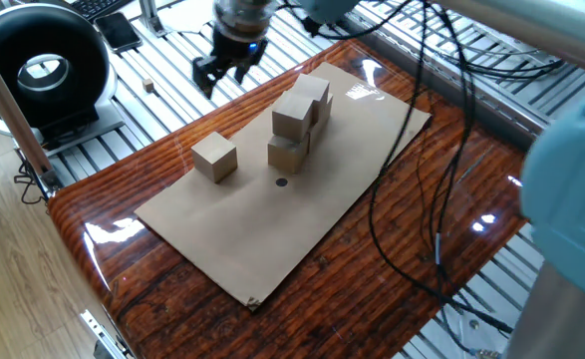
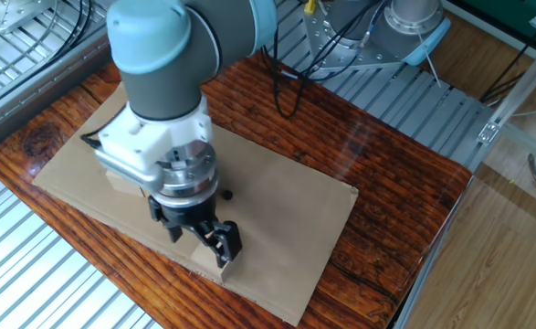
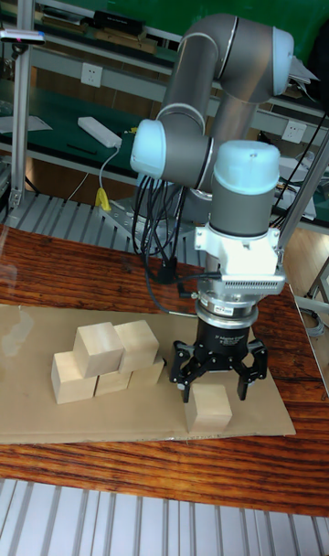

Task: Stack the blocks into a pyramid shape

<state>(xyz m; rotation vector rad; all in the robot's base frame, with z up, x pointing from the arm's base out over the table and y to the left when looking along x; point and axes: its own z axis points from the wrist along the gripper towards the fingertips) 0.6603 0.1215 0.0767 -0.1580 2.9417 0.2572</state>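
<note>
Five light-tan wooden blocks point(image 1: 294, 122) stand stacked on the cardboard sheet point(image 1: 272, 229). In the tall fixed view the stack point(image 3: 108, 362) has three below and two on top. A sixth block point(image 1: 214, 158) stands alone to the right in the tall view point(image 3: 208, 407). My gripper point(image 3: 218, 379) hangs open right above this lone block, its fingers spread to either side and nothing between them. In one fixed view the gripper point(image 1: 218, 72) shows high above the block. In the other fixed view the gripper point(image 2: 205, 239) and arm hide part of the lone block and most of the stack.
A black dot point(image 1: 281, 181) marks the cardboard in front of the stack. A black ring-shaped device point(image 1: 39, 66) and a tiny wooden cube point(image 1: 148, 87) lie beyond the table's left end. Black cables point(image 1: 412, 150) hang over the glossy wooden table point(image 1: 392, 259).
</note>
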